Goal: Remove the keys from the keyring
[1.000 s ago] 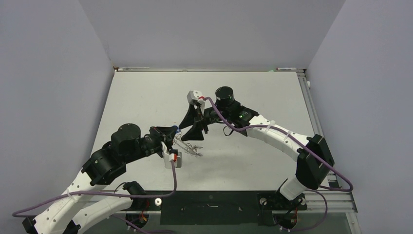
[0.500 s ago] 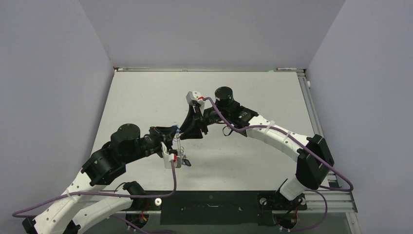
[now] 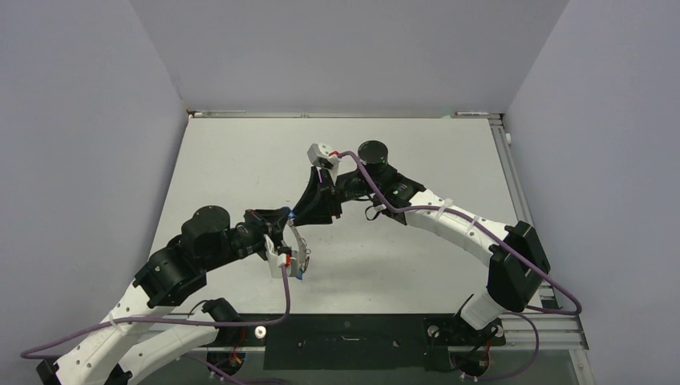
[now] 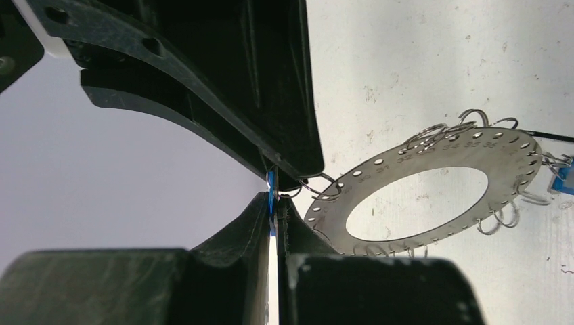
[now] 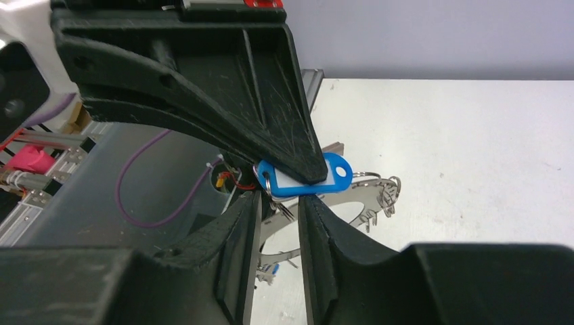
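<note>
My left gripper (image 4: 274, 202) is shut on a blue plastic key head (image 4: 271, 183), seen edge-on between its fingers. The keyring (image 4: 447, 152), a flat grey disc with a big hole and small wire loops round its rim, hangs from that key above the table; another blue key (image 4: 562, 177) dangles at its far rim. In the right wrist view the blue key head (image 5: 304, 177) lies flat under the left finger. My right gripper (image 5: 279, 202) meets it tip to tip, jaws a narrow gap apart around the small loop beside the key. The keyring (image 5: 369, 193) shows behind.
Both arms meet over the middle of the white table (image 3: 417, 257), the keyring (image 3: 297, 249) hanging edge-on below them. Grey walls close off three sides, with a metal rail (image 3: 345, 114) along the back edge. A purple cable (image 3: 286, 293) trails from the left wrist.
The right gripper's jaws have narrowed and drawn in against the left gripper's tip. The keyring has swung from spread out to hanging edge-on under the left gripper.
</note>
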### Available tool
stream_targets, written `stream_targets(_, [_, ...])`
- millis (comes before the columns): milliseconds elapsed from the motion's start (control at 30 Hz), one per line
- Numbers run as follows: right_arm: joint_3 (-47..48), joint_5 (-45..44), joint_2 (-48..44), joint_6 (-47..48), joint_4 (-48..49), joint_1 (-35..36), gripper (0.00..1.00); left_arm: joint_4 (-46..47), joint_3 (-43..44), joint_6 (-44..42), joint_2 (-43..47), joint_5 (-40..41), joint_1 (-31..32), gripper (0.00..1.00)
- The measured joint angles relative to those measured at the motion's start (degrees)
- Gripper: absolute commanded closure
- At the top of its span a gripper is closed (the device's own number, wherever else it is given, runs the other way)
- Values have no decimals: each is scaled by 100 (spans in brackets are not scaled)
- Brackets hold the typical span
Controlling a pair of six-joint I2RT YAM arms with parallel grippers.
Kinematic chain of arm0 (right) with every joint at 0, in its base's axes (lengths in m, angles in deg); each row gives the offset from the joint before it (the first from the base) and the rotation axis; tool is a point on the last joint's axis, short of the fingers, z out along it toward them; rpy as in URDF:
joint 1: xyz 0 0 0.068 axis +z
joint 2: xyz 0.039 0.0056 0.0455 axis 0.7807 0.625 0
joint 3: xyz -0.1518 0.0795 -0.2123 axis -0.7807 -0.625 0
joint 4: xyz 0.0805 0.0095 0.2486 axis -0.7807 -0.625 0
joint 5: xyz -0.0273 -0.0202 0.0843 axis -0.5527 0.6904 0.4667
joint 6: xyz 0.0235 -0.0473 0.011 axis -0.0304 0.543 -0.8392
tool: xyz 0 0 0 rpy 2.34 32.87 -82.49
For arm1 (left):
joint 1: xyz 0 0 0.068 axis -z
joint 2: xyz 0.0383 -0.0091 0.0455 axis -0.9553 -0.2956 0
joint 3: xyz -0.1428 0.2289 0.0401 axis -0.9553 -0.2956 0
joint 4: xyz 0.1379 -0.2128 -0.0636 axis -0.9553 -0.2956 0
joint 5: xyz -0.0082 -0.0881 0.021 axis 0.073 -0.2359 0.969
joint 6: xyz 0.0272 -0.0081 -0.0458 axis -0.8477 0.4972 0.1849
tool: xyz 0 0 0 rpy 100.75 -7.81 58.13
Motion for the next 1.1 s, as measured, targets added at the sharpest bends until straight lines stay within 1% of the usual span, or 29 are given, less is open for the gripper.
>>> stream_targets(67, [-7,33,0,-160,179,0,76,7,-28,-4,22,11,0,100])
stream_targets(133, [-39,46,4,-269,293,-2,76,22,-28,-2,37,11,0,100])
stream_targets(167, [-48,46,4,-291,321,-2,75,20,-28,2,42,13,0,100])
stream_targets(233, [-66,52,4,-308,352,-2,68,22,-28,7,44,22,0,100])
stream_targets(333, [-68,72,4,-280,343,0,63,22,-28,11,42,28,0,100])
stream_targets(600, [-76,105,11,-188,317,35,57,24,-28,133,35,22,0,100])
stream_targets(767, [-164,127,22,-68,260,37,55,28,-28,179,42,20,0,100])
stream_targets(867, [-195,138,31,22,175,37,59,28,-28,214,59,17,0,100])
stream_targets(1000, [-205,140,31,83,127,37,66,31,-28,243,96,17,0,100])
stream_targets(1100, [-216,140,31,107,127,37,68,28,-28,256,105,17,0,100])
